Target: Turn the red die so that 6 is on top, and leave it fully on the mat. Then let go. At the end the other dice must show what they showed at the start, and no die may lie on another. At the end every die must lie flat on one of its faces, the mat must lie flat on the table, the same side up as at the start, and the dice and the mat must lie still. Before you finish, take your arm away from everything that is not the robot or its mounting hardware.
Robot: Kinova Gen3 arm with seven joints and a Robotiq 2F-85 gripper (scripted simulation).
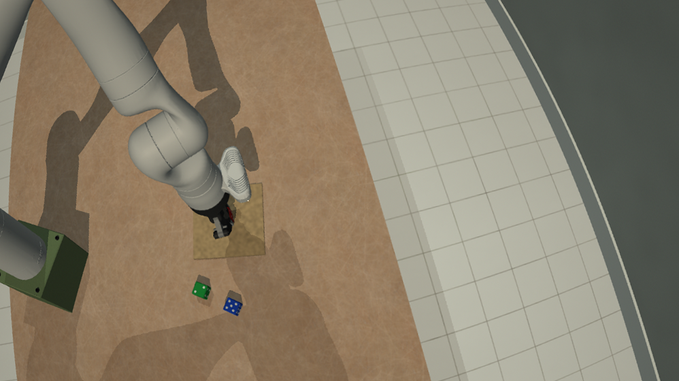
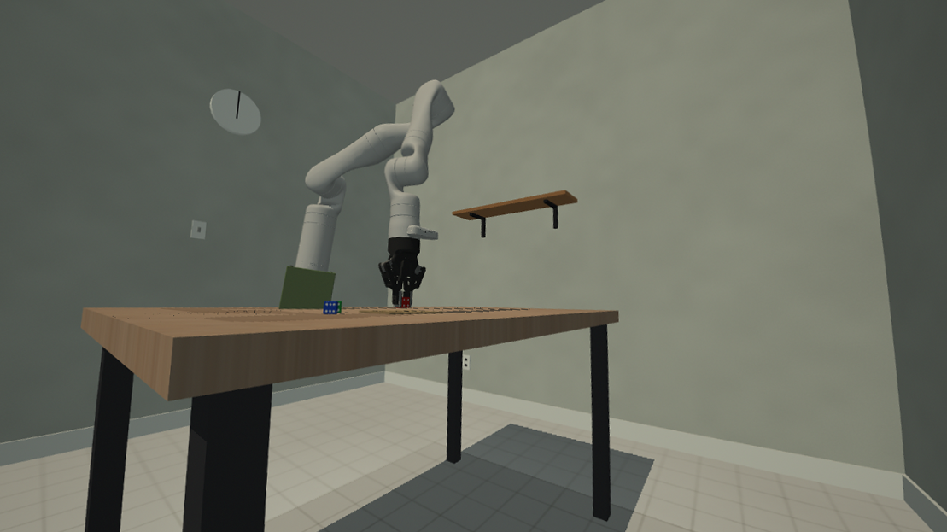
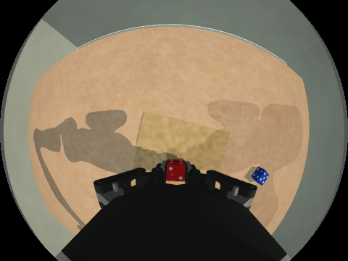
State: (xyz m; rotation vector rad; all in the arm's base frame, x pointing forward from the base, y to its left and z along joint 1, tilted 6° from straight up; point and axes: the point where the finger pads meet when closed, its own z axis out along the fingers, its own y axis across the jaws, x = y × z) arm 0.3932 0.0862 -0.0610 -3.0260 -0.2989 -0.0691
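Observation:
My gripper point(image 1: 225, 227) point(image 2: 400, 302) point(image 3: 175, 167) points down and is shut on the red die point(image 1: 231, 213) point(image 2: 404, 302) point(image 3: 175, 172). The die is low over the mat point(image 1: 208, 249) point(image 3: 181, 132); I cannot tell whether it touches it. In the wrist view its large upward face shows two white pips, with more pips on the narrow strip of side face. The green die point(image 1: 201, 290) point(image 2: 340, 306) lies on the table with 2 on top. The blue die point(image 1: 233, 306) point(image 2: 330, 307) point(image 3: 260, 176) lies beside it with 5 on top.
The wooden table point(image 1: 318, 193) point(image 2: 247, 348) point(image 3: 174, 65) carries the mat and both other dice, which lie off the mat's edge. The green base block point(image 1: 64, 265) point(image 2: 308, 289) of the arm stands left of the mat in the top view. A wall shelf point(image 2: 516, 205) hangs behind.

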